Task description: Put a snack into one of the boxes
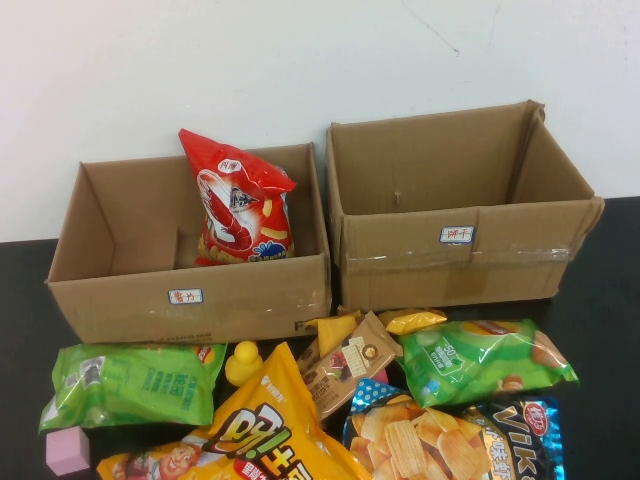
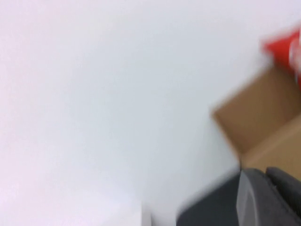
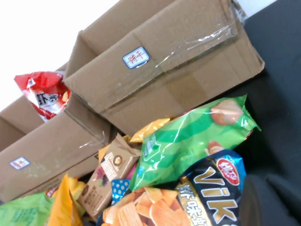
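Observation:
Two open cardboard boxes stand at the back of the black table. The left box (image 1: 110,285) holds a red shrimp-snack bag (image 1: 238,200) standing upright against its back wall. The right box (image 1: 400,265) shows nothing inside. Neither gripper shows in the high view. A dark part of my left gripper (image 2: 268,200) shows in the left wrist view, beside a box corner (image 2: 254,117) and the red bag (image 2: 287,47). A dark part of my right gripper (image 3: 273,202) shows in the right wrist view, next to the blue chips bag (image 3: 207,188). It holds nothing that I can see.
Loose snacks lie in front of the boxes: a green bag (image 1: 130,382) at left, a yellow bag (image 1: 260,430), a brown bar (image 1: 345,362), a green bag (image 1: 480,360) at right, a blue chips bag (image 1: 450,440). A yellow duck (image 1: 242,362) and a pink block (image 1: 68,450) lie among them.

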You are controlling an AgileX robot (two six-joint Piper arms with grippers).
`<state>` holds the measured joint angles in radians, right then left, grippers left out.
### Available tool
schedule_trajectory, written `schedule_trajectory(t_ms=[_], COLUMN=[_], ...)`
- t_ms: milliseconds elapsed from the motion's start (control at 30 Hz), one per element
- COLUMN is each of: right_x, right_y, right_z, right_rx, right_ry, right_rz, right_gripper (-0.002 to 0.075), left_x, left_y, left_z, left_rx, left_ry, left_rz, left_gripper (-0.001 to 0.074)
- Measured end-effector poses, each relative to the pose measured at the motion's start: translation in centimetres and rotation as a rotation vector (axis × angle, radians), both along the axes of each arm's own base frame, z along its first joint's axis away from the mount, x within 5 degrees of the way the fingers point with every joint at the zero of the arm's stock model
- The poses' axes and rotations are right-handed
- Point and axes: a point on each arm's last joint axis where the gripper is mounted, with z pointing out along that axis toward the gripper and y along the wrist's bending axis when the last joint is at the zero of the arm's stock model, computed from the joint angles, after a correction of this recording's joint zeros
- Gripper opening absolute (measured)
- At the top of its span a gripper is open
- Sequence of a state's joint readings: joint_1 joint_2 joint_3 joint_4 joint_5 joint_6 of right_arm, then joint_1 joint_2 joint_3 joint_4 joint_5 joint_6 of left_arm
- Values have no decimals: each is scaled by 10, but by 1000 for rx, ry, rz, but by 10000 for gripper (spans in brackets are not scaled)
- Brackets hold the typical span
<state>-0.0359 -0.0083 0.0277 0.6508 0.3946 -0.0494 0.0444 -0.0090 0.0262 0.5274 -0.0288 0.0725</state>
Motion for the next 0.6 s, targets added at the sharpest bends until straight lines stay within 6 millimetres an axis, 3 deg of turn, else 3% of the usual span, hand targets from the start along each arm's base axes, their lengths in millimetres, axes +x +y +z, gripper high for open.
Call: schedule_trajectory(t_ms=[67,133,167,233,333,600], right_x=[0,0,0,0,0,3], right_y=[0,1,1,3,6,1], right_z=[0,1,1,3,6,11], right_rx=[-7,11,24,90,186,97], right_ry=[-3,-4,-5,-8,-12,-103], right_rz=[3,5,7,11,18,-17], right_gripper=[-1,-1,-1,-1,-1,-1], left_x=[-1,-2,-3,-7,-14,-18], left_y=[-4,-9,-11,-18,-26,-27], left_z=[7,15,18,28,38,43], left_rx=[-36,-190,-295,-665,-1028,-1438], left_ry=[-77,-161,-197,-268,-287,-243], left_rz=[-50,-129,-176,-351,-581,-740], left_gripper=[-1,-1,-1,-2,-1,-1])
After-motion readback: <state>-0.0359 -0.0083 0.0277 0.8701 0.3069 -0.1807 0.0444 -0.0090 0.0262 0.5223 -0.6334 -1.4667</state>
